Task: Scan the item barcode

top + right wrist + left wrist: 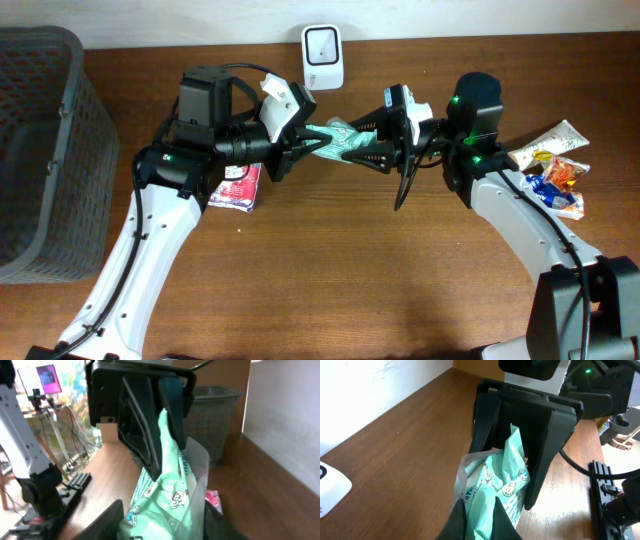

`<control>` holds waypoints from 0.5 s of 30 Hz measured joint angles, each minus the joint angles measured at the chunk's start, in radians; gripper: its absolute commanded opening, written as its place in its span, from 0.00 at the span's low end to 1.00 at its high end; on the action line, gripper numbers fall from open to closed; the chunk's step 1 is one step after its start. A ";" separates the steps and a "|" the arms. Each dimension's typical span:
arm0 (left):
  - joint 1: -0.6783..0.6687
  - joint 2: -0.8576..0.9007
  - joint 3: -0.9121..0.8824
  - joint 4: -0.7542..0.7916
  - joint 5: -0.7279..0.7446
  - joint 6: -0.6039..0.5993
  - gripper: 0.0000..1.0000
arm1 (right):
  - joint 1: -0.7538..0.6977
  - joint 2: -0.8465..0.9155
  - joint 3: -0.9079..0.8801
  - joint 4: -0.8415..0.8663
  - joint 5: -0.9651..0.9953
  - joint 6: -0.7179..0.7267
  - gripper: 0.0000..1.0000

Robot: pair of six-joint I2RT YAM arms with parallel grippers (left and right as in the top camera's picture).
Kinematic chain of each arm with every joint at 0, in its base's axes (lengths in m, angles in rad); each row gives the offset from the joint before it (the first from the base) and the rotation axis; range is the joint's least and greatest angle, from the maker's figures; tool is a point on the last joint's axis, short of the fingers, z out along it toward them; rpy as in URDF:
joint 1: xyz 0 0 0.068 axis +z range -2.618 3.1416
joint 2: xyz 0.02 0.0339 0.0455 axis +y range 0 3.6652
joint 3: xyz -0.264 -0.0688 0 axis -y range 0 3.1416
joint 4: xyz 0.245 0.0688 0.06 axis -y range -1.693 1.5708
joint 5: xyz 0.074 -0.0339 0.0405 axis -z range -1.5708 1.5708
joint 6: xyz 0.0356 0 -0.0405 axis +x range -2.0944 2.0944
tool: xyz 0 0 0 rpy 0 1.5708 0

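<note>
Packet (338, 140) held mid-air near scanner (323, 45) | L gripper (312, 143) pinches one end | R gripper (360, 150) straddles other, grip unclear | prob. handover to face barcode out

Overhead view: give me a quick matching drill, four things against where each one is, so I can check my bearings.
Things:
1. green packet
2. scanner
3. basket
4. pink packet

Places:
a. far left
b. lying flat on the table, left of centre
c. back edge, middle
d. held up in the air, centre

Pairs: 1-d, 2-c, 3-a, 4-b
</note>
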 measured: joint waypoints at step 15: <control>0.113 -0.145 0.021 -0.023 -0.168 -0.085 0.99 | 0.007 0.014 -0.002 0.185 0.255 0.210 0.04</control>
